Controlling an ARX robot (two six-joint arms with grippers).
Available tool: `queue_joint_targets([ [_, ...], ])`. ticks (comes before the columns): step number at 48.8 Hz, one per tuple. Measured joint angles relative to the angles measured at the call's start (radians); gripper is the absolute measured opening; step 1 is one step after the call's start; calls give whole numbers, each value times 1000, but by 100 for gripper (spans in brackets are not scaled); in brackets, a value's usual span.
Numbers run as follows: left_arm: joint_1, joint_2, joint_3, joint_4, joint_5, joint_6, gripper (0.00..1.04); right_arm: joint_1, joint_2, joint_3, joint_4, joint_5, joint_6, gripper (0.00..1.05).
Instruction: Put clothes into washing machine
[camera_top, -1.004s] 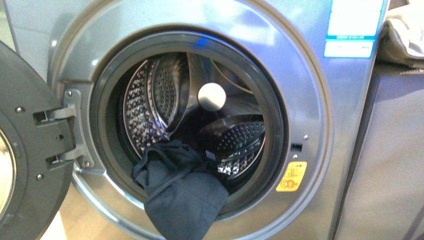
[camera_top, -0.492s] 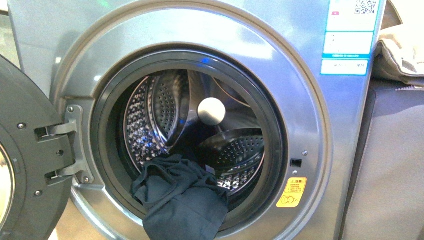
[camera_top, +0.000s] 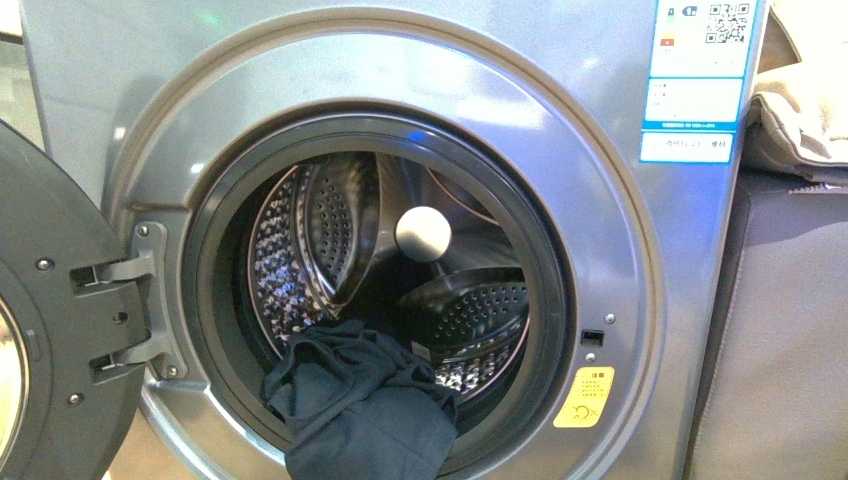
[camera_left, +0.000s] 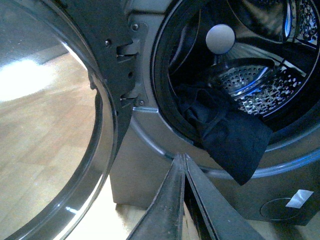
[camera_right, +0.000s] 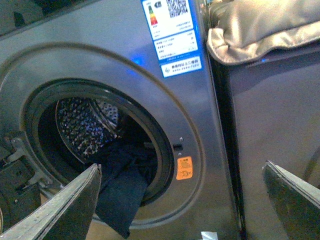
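Note:
The silver-grey washing machine (camera_top: 620, 250) fills the front view, its dark round door (camera_top: 50, 330) swung open to the left. The dark navy clothes (camera_top: 365, 410) lie bunched on the lower rim of the round port, partly inside the perforated drum (camera_top: 300, 240) and partly hanging out over the front. In the left wrist view the clothes (camera_left: 225, 135) drape over the rim, and my left gripper (camera_left: 182, 159) is shut and empty just below them, apart from the cloth. My right gripper (camera_right: 182, 172) is open, back from the machine, with the clothes (camera_right: 122, 192) seen beyond one finger. Neither arm shows in the front view.
A beige cloth (camera_top: 800, 110) lies on a grey unit (camera_top: 780, 330) right of the washer. A yellow warning sticker (camera_top: 584, 397) sits low right of the port; blue-white labels (camera_top: 700, 80) are top right. A white round knob (camera_top: 423, 234) shows inside the drum. Wooden floor (camera_left: 45, 130) lies behind the door.
The whole front view has shifted downward: washer, labels and sticker sit lower in the frame. The clothes keep the same place on the port rim.

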Motion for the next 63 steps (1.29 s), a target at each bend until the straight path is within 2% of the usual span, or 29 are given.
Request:
queue_joint_targets([
  [3,0,-37,0,-40,0,0,4,15,0,-21,8,0,13,97],
  [6,0,-141,0,-174,0,0,4,19,3,-26,0,23,3,95],
  [8,0,-175,0,-179,0,0,4,-5,-21,-34,-49,40,-73,85],
  [13,0,-177,0,-184,0,0,4,-136,-114,-103,-85,-78,-178,62],
  [19,0,-177,0,-184,0,0,4,-320,-214,-175,-107,-261,-212,30],
  [25,0,-177,0,-184,0,0,4,-454,-275,-226,-117,-386,-221,1],
  [34,0,-177,0,-184,0,0,4,-575,-327,-274,-121,-503,-221,2],
  [38,0,-177,0,-184,0,0,4,-677,-344,-286,-128,-632,-222,2],
  [41,0,-177,0,-184,0,0,4,-721,-352,-291,-128,-646,-222,2],
  [63,0,-177,0,-184,0,0,4,-737,-412,-361,-123,-654,-222,2],
])
